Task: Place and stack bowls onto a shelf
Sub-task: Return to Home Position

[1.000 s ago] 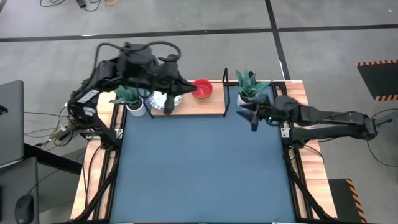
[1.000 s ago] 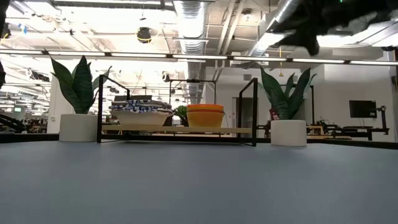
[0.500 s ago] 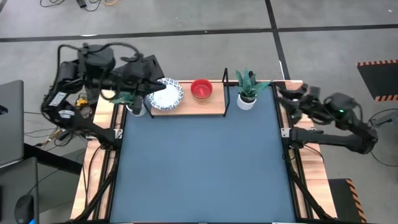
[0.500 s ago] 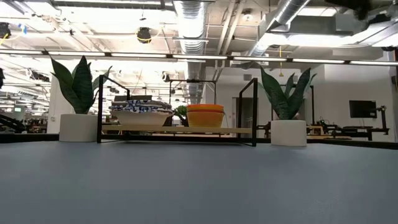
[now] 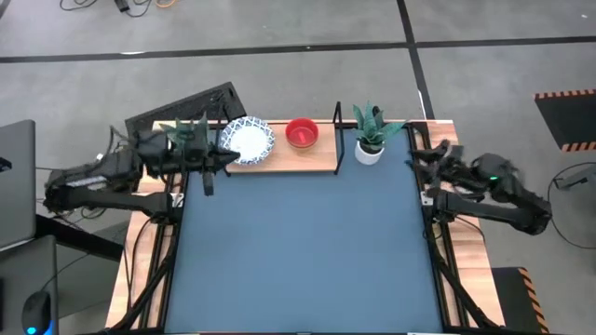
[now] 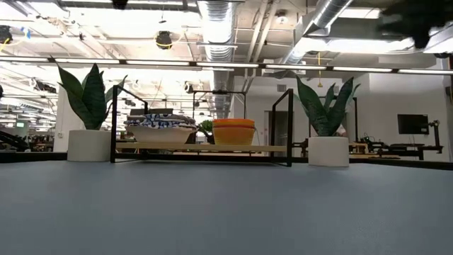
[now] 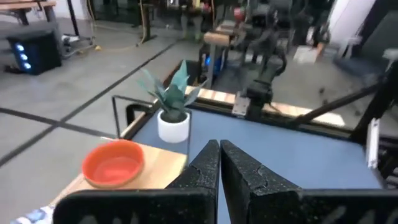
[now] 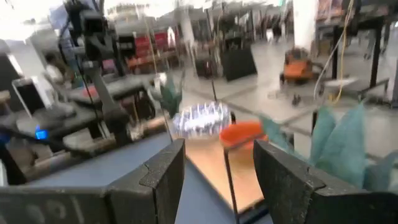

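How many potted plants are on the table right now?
2: the left plant stands beside the shelf's left end, the right plant beside its right end. None seems hidden.

We cannot count bowls beneath the red bowl [image 5: 302, 133], patterned bowls [image 8: 200, 118] blurred at the right wrist, low view's arm [image 6: 417, 21] smeared, cropped.

The low light-wood shelf on a thin black metal frame [image 5: 321, 160] stands along the far edge of the table, left of centre. On its left end sits an upright nested stack of wide white bowls with blue-and-white patterned rims [image 5: 248, 140]. Just right of the stack, not touching it, an orange-red plastic bowl [image 5: 302, 133] sits upright near the middle of the board
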